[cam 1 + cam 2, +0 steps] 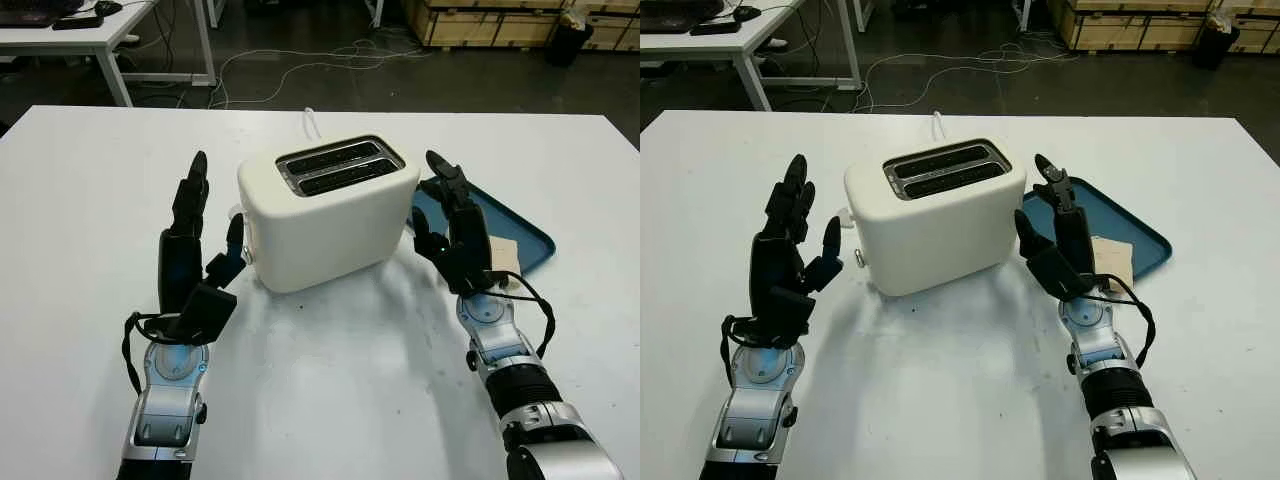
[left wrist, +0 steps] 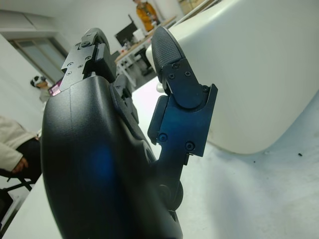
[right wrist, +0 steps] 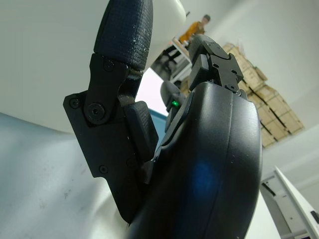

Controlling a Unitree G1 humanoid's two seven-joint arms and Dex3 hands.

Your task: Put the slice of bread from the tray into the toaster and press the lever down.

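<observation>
On the white tabletop in front of you, the toaster sits in the middle with both slots facing up and empty, so nothing has gone in yet. Your left hand is raised just beside the toaster's left end, open and holding nothing, close to the small silver lever. Your right hand is raised just beside the toaster's right end, also open and holding nothing. It stands between the toaster and the blue tray, which puts it in easy reach of the bread. The slice of bread lies flat on the tray, partly behind your right hand. You probably need to turn that hand toward the tray and pick the slice up first.
</observation>
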